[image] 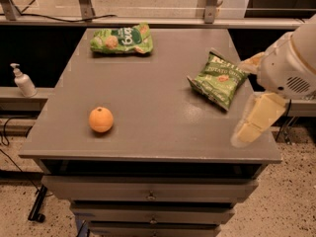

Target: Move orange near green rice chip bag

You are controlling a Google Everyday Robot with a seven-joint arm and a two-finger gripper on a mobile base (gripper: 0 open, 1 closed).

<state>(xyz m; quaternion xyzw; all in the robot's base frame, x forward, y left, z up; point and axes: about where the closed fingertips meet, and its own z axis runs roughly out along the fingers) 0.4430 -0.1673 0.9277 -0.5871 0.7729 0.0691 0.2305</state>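
The gripper hangs over the front right edge of the table; it is spread. The orange lies well apart, far leftward in view. The green rice chip bag lies at the far-left corner. The potato chip bag sits just left of the gripper, seemingly untouched.

Orange front-left; rice chip bag back-left; claw right edge.
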